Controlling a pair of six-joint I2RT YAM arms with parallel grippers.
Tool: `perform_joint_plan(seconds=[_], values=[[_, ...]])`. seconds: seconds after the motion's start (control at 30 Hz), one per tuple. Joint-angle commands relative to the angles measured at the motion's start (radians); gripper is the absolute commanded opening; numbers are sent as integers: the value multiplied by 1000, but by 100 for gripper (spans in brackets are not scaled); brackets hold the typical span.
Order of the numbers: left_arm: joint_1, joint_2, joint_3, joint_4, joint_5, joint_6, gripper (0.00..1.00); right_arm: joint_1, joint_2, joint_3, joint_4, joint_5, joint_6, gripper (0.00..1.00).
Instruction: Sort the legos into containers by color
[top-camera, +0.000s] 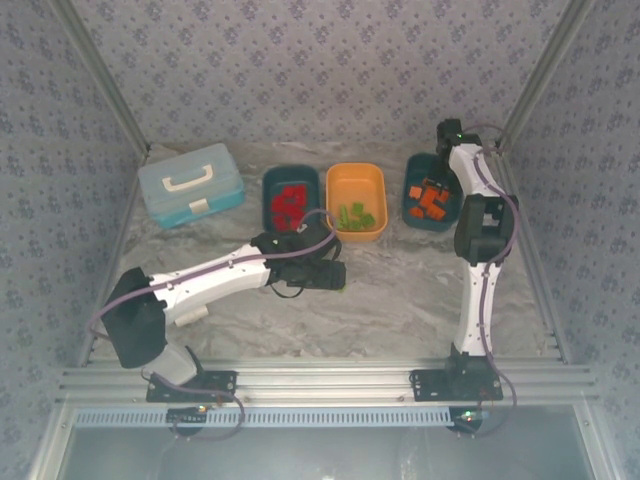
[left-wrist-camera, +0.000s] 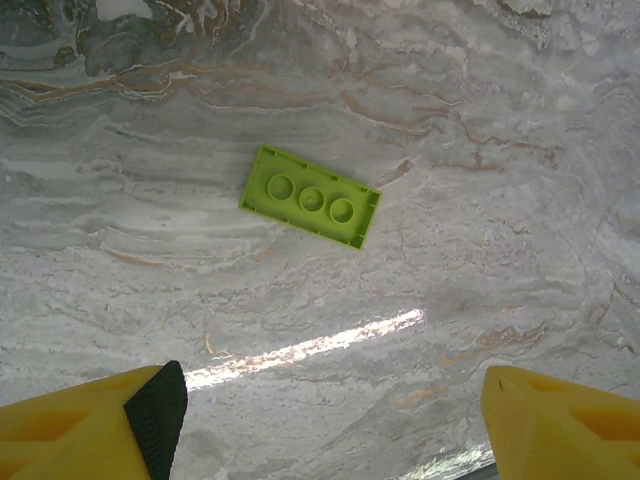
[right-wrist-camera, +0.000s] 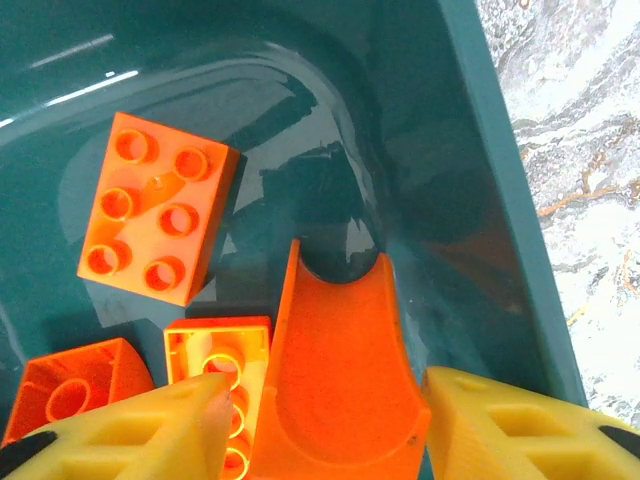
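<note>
Sorting is almost done: it seems one green brick (left-wrist-camera: 310, 196) remains on the table (left-wrist-camera: 480, 150).

The red legos (top-camera: 290, 207) lie in the left teal tub (top-camera: 268, 190), the green legos (top-camera: 355, 214) in the orange tub (top-camera: 356, 170), and the orange legos (top-camera: 430, 198) in the right teal tub (top-camera: 412, 205). The left fingers (left-wrist-camera: 90, 425) stand wide apart above the green brick. The right fingers (right-wrist-camera: 510, 430) flank an orange curved piece (right-wrist-camera: 335, 370) inside its tub; whether clamped or loose, I cannot tell.

You had grey flower-patterned walls (top-camera: 320, 60) from nine round to three, and a marbled grey tabletop (top-camera: 400, 300) catching glare.
</note>
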Motion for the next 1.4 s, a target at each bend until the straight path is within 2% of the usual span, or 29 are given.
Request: perform_joint_plan(seconds=[0.0,0.17,0.27,0.37,0.5,0.57,0.6,0.67,0.73,0.9,1.03,1.17,1.27,1.37], values=[[-7,-3,38,-30,-6,19,79,12,-10,42,-43,39,-4,57],[-6,25,57,-52,-17,20,81,63,-150,0,5,55,-42,62],[-4,73,91,-90,-19,42,88,96,-298,-46,18,57,-40,65],[-3,143,130,-122,-19,70,89,138,-513,-207,75,34,-28,67],[-4,241,193,-138,-32,116,91,201,-879,-567,219,-51,10,74],[4,296,232,-156,-50,159,94,229,-1061,-723,257,-109,30,78],[10,326,250,-155,-32,187,99,248,-1152,-798,270,-145,34,81],[19,375,276,-148,15,243,99,286,-1292,-895,258,-184,38,86],[22,420,303,-167,23,282,99,342,-1398,-934,184,-170,41,88],[32,467,303,-161,29,327,99,414,-1555,-959,74,-206,60,90],[37,504,328,-169,31,362,96,414,-1644,-1064,174,-449,24,91],[37,525,344,-178,17,373,95,423,-1693,-1110,210,-602,10,92],[40,536,351,-180,18,387,93,429,-1712,-1109,180,-626,2,92],[40,555,365,-191,21,393,88,430,-1728,-1103,157,-625,4,92]])
